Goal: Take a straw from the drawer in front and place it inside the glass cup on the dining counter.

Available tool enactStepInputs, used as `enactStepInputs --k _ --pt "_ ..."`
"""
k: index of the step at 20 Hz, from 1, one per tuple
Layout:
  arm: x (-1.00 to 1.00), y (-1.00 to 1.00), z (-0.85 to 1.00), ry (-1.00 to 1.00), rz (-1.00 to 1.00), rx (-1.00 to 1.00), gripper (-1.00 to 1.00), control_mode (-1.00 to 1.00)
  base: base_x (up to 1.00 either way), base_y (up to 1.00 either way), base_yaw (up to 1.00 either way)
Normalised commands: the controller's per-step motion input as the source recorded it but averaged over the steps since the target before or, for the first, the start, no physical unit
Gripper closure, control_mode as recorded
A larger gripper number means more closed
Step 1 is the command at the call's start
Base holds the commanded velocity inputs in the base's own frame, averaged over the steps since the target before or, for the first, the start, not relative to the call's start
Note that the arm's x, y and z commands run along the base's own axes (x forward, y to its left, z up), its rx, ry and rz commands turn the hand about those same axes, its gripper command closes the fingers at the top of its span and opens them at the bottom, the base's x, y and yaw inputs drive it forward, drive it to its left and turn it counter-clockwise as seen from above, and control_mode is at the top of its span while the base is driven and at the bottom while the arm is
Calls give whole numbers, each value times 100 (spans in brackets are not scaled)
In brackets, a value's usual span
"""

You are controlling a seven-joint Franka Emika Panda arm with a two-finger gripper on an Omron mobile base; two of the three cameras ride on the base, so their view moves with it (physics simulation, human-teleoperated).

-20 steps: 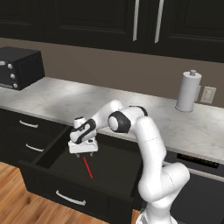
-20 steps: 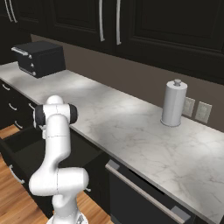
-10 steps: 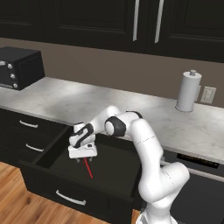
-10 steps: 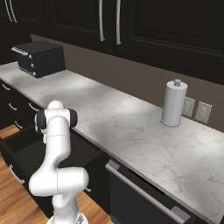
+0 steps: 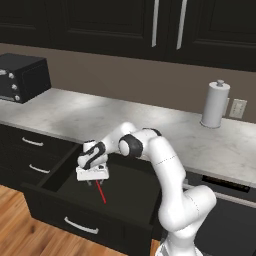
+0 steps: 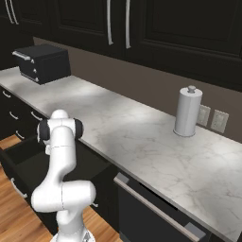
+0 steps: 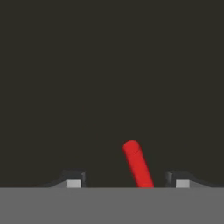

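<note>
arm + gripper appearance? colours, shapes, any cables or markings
Arm: glossy white rounded links, dark grey/black bands at the joints. Gripper: white boxy hand, two small dark fingertips with light pads. No cables visible.

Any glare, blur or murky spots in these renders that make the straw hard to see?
Left base view: even light, no glare; the red straw reads clearly against the dark drawer floor below the gripper. Hand view: flat dark background, straw sharp between the fingertips. Right base view: drawer interior murky, soft sheen on the marble worktop.
</note>
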Motion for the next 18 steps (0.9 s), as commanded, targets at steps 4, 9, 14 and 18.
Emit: enactStepInputs --k 4,9,14,18 --pt "-28 0 -77 3 0 0 100 -100 0 0 0" --pt "-42 -2 -50 0 0 0 100 -100 0 0 0" --pt "-64 0 9 -19 0 1 100 -100 0 0 0" --pt "-46 -7 86 -28 0 8 100 -100 0 0 0"
